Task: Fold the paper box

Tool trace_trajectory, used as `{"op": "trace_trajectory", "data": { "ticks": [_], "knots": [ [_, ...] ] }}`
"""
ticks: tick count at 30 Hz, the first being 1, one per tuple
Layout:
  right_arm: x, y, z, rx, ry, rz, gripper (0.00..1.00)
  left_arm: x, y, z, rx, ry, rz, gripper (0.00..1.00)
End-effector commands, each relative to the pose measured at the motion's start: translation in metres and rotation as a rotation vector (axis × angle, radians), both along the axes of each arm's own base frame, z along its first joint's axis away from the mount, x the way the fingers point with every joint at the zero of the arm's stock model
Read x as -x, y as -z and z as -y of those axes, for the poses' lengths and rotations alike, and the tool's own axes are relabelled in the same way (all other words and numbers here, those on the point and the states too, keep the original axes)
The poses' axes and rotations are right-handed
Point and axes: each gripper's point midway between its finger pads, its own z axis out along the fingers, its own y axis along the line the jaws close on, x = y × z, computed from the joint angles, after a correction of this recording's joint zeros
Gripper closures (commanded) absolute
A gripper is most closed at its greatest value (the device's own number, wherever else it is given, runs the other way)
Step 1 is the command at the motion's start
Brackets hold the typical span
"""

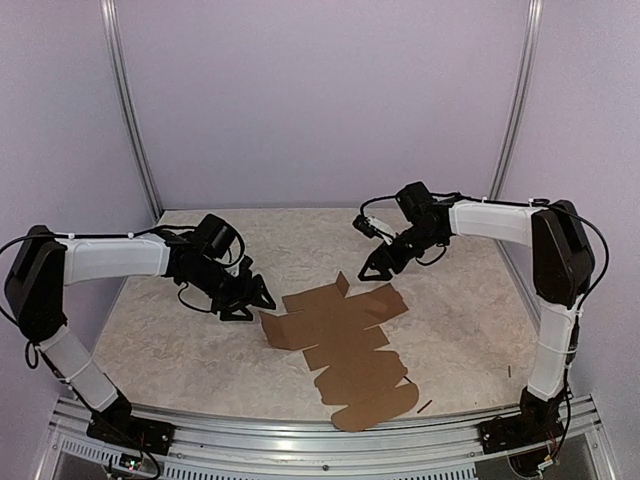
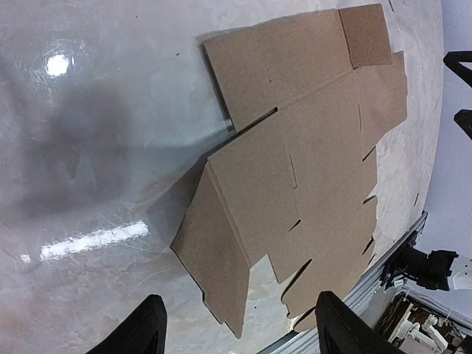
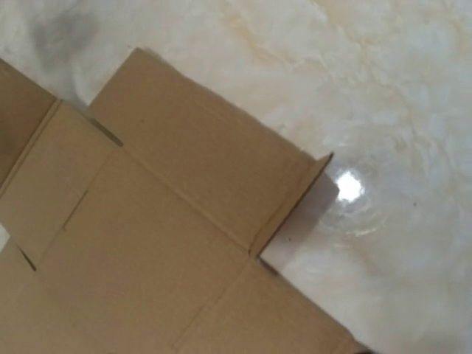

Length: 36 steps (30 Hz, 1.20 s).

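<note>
My left gripper [image 2: 241, 302] hangs released and empty at ten o'clock of the paper box [image 1: 345, 340], right gripper [image 1: 378, 265] at one o'clock, part open and empty.

Top camera looks down — closer wrist cameras share the paper box [image 1: 345, 345].

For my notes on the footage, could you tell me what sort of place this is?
Probably a robot test booth: plain lilac walls on a metal frame enclose a marbled table holding a flat cardboard sheet.
</note>
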Motion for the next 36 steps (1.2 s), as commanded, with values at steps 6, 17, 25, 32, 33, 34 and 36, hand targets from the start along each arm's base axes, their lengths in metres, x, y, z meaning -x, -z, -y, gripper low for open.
{"op": "trace_trajectory", "data": {
  "ticks": [6, 17, 25, 32, 33, 34, 36],
  "knots": [
    [0.01, -0.018, 0.009, 0.032, -0.006, -0.013, 0.31, 0.002, 0.001, 0.022, 0.08, 0.032, -0.071, 0.42],
    [0.008, -0.042, 0.011, 0.036, -0.017, 0.032, 0.3, -0.019, 0.012, 0.042, 0.086, 0.104, -0.099, 0.66],
    [0.012, -0.049, 0.017, 0.048, -0.016, 0.065, 0.3, -0.02, 0.025, 0.048, 0.091, 0.132, -0.131, 0.73],
    [0.009, -0.056, 0.021, 0.095, -0.062, 0.117, 0.29, -0.041, 0.014, 0.062, 0.111, 0.239, 0.037, 0.96],
    [0.008, -0.058, 0.021, 0.099, -0.073, 0.124, 0.29, -0.046, 0.005, 0.065, 0.117, 0.259, 0.087, 0.97],
    [0.008, -0.06, 0.02, 0.101, -0.086, 0.127, 0.27, -0.051, -0.005, 0.067, 0.126, 0.288, 0.148, 0.98],
    [0.008, -0.066, 0.017, 0.094, -0.118, 0.131, 0.25, -0.06, -0.031, 0.07, 0.129, 0.353, 0.288, 1.0]
  ]
}}
